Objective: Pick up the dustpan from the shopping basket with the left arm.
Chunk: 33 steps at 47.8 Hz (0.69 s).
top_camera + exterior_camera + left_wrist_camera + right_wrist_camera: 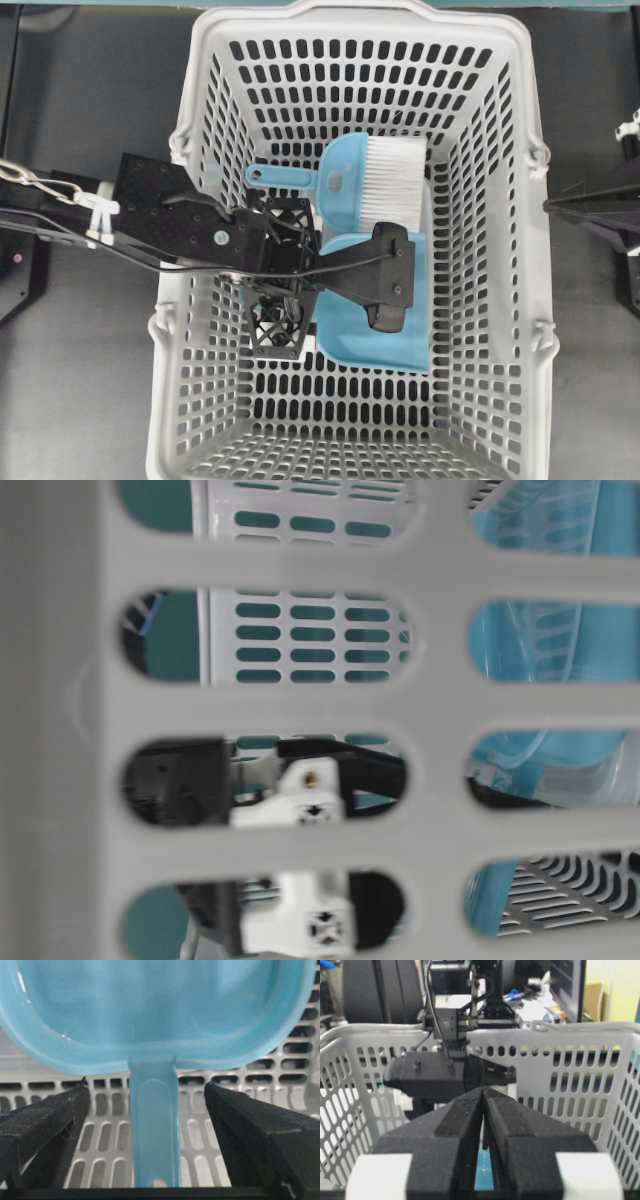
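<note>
Nothing is lifted yet: the dustpan [375,335] lies flat on the floor of the shopping basket [195,130], roughly mid-basket, with the brush [385,180] just beside it toward the far wall. Left gripper [147,1097] is down inside the basket with its fingers [55,1120] spread wide, one on each side of the pan's thin handle and neither touching it, so the approach looks done and the closing and the lift are what's left. In the left wrist view the handle runs straight down the middle between the fingers, scoop at the far end, so the pan's long axis lines up with the gripper's reach; overhead that puts the handle pointing toward the left arm [190,225] and the open scoop edge toward the right wall. Right gripper [484,1110] sits outside the basket, fingers pressed together on nothing.
</note>
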Each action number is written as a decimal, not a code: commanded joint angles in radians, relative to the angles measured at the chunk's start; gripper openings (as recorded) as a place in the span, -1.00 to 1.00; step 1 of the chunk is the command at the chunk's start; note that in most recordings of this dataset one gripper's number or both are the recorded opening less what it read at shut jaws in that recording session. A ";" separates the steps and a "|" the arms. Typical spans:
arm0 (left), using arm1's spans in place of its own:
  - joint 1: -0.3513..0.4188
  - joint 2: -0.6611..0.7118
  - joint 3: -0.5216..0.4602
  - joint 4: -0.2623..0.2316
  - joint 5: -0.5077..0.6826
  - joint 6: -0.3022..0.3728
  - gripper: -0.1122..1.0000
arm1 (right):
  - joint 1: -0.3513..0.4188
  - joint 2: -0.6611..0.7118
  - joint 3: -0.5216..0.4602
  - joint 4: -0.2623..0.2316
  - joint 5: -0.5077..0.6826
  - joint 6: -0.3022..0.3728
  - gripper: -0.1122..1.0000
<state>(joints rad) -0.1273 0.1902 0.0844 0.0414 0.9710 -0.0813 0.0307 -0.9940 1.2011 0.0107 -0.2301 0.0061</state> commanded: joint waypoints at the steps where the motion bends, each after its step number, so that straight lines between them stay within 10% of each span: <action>1: -0.002 -0.005 0.006 0.003 -0.015 -0.002 0.83 | 0.003 0.005 -0.006 0.003 -0.003 0.002 -0.81; 11: -0.002 -0.008 0.043 0.003 -0.023 -0.008 0.67 | 0.002 0.005 -0.005 0.003 0.000 0.002 -0.81; 20: -0.003 -0.032 0.023 0.003 -0.023 0.002 -0.29 | 0.003 0.005 -0.003 0.003 0.000 0.002 -0.81; 33: -0.002 -0.095 -0.089 0.003 0.029 0.006 -0.29 | 0.003 0.005 0.002 0.003 0.000 0.014 -0.81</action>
<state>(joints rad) -0.1273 0.1442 0.0522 0.0414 0.9817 -0.0767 0.0322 -0.9956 1.2088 0.0107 -0.2255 0.0138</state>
